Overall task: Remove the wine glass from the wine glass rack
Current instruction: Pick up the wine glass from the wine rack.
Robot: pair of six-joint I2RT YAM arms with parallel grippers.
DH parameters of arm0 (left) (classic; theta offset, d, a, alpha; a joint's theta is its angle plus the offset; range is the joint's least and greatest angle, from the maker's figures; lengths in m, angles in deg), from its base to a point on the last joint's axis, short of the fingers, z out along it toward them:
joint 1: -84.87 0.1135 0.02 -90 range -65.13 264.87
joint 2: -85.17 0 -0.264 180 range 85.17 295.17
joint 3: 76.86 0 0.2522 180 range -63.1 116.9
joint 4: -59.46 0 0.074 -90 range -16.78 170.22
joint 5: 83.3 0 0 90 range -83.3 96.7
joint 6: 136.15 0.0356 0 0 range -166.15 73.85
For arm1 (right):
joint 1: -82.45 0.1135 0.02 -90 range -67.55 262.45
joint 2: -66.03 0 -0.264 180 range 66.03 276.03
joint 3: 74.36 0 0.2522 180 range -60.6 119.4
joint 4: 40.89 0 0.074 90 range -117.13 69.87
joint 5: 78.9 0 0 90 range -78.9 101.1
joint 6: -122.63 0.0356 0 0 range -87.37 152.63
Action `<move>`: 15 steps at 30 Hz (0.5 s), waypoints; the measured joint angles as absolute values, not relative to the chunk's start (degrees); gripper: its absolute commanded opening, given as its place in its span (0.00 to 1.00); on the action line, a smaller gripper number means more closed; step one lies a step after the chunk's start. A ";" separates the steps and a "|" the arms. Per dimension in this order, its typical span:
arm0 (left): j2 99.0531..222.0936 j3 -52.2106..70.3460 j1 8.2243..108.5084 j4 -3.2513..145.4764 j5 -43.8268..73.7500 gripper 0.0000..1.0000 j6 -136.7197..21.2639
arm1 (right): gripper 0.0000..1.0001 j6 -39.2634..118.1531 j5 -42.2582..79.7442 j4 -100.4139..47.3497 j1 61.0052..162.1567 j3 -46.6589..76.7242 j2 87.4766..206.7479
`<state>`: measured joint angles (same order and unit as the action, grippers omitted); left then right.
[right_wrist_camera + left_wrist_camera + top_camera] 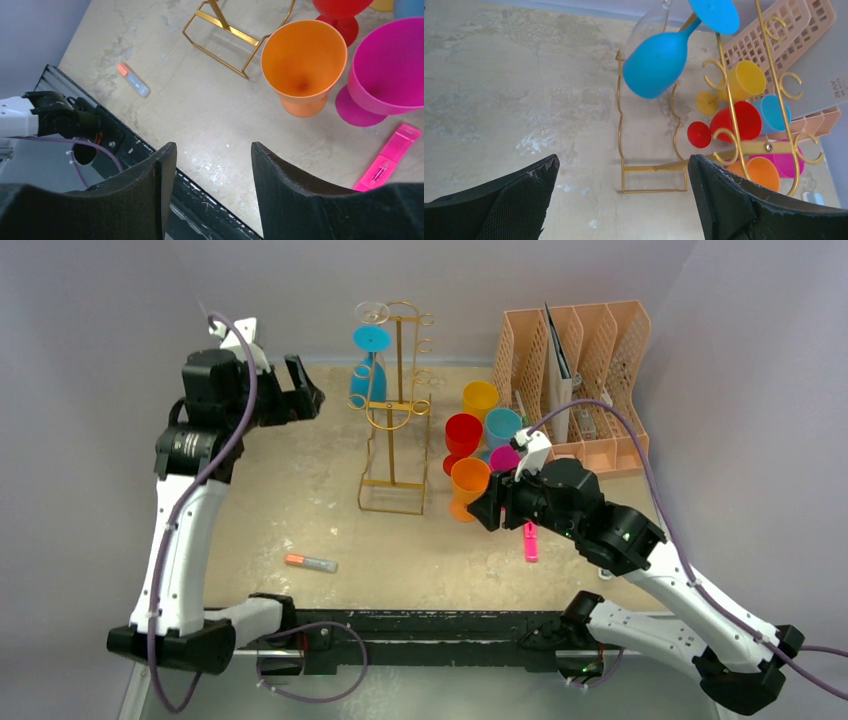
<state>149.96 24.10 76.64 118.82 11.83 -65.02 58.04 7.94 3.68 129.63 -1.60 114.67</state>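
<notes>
Pinch the light, slick, likely plastic blue wine glass (pixel 655 64) at its stem, three o'clock from the wide-spread left gripper (pixel 623 160), leaving the right gripper (pixel 212 147) parted, empty.

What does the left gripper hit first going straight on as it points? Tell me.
Probably the blue wine glass hanging on the rack, seen straight ahead of the open left gripper. Depth is unclear.
</notes>
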 measured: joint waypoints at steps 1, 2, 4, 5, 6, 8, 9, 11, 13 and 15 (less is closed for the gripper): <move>151.54 25.60 77.77 118.86 13.07 0.98 -65.11 | 0.59 58.65 8.05 3.55 129.63 -1.88 114.19; 153.52 27.66 78.69 119.24 14.56 0.97 -65.11 | 0.59 59.31 8.14 3.53 129.63 -2.19 113.82; 157.50 31.86 79.26 119.50 17.68 0.94 -65.09 | 0.59 60.62 8.47 3.33 129.63 -2.78 113.56; 159.56 34.13 79.26 119.63 19.41 0.92 -65.11 | 0.60 61.21 8.88 3.33 129.63 -3.02 113.62; 161.57 36.45 79.26 119.74 21.01 0.91 -65.26 | 0.60 61.67 9.15 3.31 129.63 -3.28 113.69; 165.07 40.40 79.24 119.74 23.67 0.89 -65.85 | 0.60 62.56 9.41 3.26 129.63 -3.72 113.76; 166.88 42.28 79.24 119.56 25.11 0.87 -66.38 | 0.60 62.98 9.45 3.37 129.63 -3.76 113.91; 170.09 45.25 79.24 119.17 27.67 0.86 -67.19 | 0.60 63.66 9.60 3.40 129.63 -3.76 114.28; 172.89 47.37 79.24 118.86 29.38 0.83 -67.93 | 0.60 64.12 9.67 3.48 129.63 -3.76 114.63; 175.34 48.82 79.24 118.41 30.10 0.78 -68.45 | 0.60 64.42 9.80 3.68 129.63 -3.76 114.85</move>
<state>175.34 48.82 79.24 118.41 30.10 -68.45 64.42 9.80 3.68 129.63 -3.76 114.85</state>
